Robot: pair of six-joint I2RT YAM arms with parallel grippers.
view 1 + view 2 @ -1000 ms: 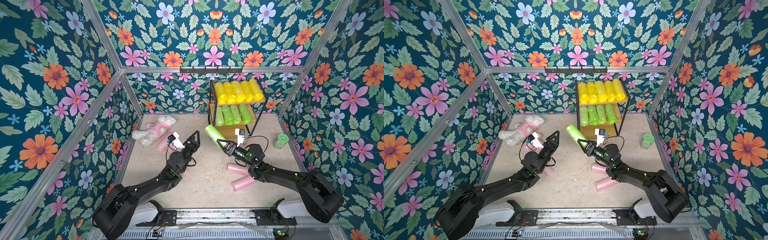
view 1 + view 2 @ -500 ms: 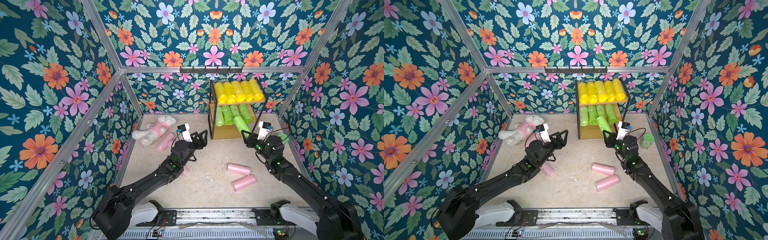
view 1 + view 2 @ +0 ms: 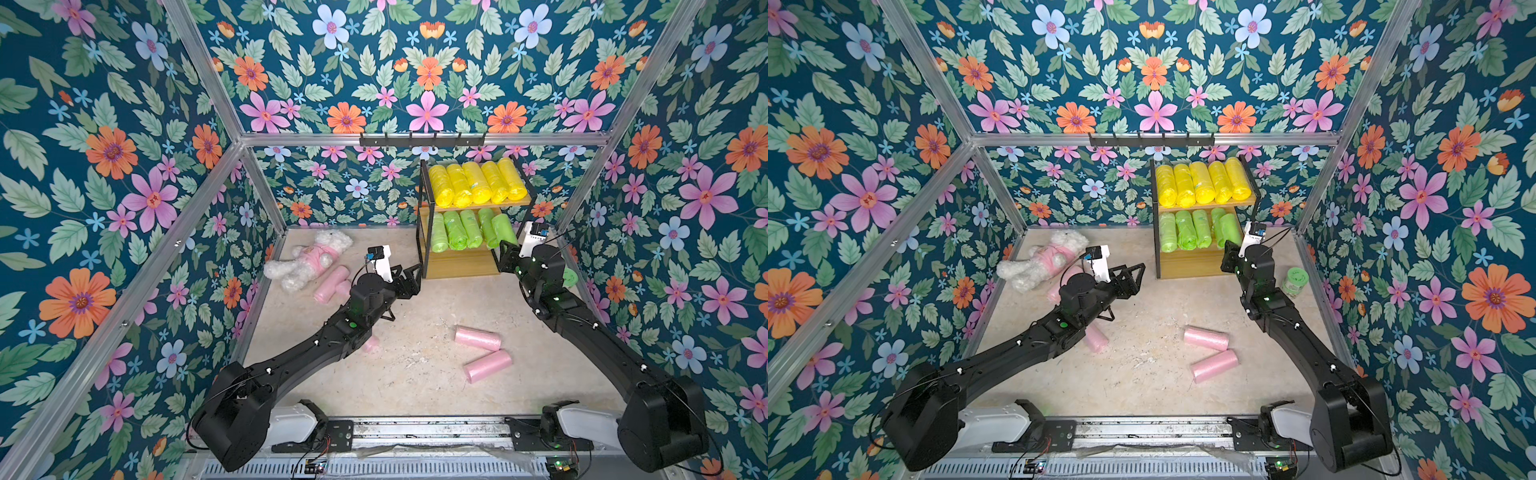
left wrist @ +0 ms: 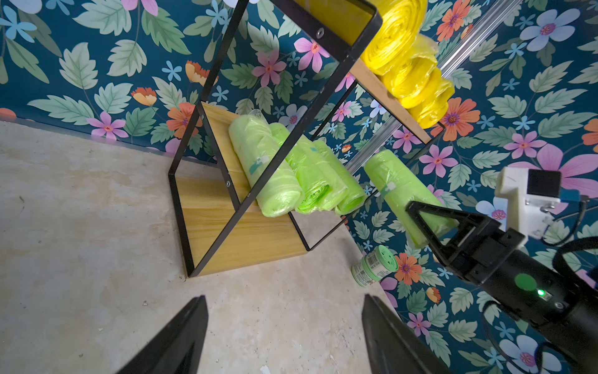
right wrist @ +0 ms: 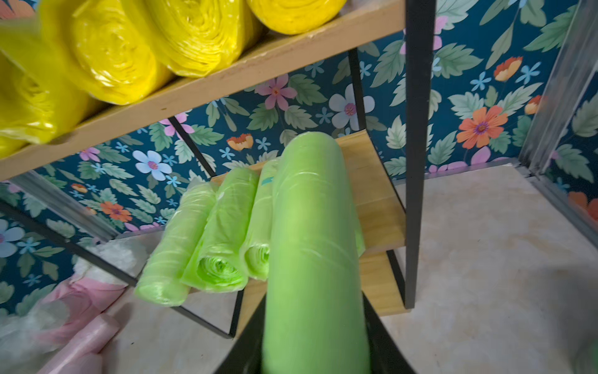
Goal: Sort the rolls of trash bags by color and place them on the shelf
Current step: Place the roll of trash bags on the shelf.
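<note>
Green roll (image 5: 310, 226) is sitting clamped in the right gripper (image 5: 312, 311), its long axis pointing into the shelf's (image 5: 417, 129) middle tier, parallel to the four green rolls (image 5: 213, 239) there, with the bare gap just ahead. The left gripper (image 4: 284, 311) is hanging wide and empty, farther from that gap.

- No word, number or brand can be read in any view.
- Small jar (image 4: 375, 267), lower right of centre in the left wrist view: a label wraps its side, with dark print on white and green. The print is too small to read.
- Leftmost green roll (image 4: 263, 168) on the shelf (image 4: 226, 226), mid-frame: a white and teal sticker with no legible letters.
- Lone green roll (image 4: 404, 191), right of centre: a similar white and teal sticker, also unreadable.
- Plush toy (image 3: 311, 257), left of centre in a top view: a small emblem on its pink shirt, blurred.
</note>
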